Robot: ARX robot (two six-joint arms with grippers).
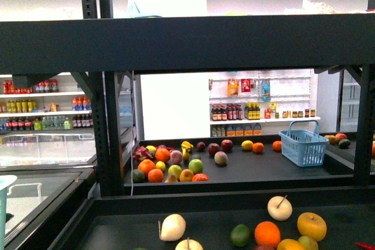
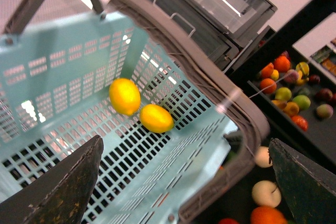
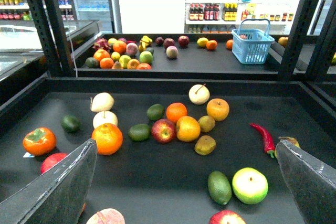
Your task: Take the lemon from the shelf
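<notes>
You have two lemons (image 2: 124, 96) in the left arm's basket (image 2: 63, 61), and on the near shelf (image 3: 157, 182) deck one red chili (image 3: 263, 137), one persimmon (image 3: 39, 141), three white pears (image 3: 199, 94).

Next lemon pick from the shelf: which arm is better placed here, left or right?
Right, probably. The right hand is open above the shelf deck, facing the loose fruit. The left hand, also open, is over the basket, which already holds two lemons.
</notes>
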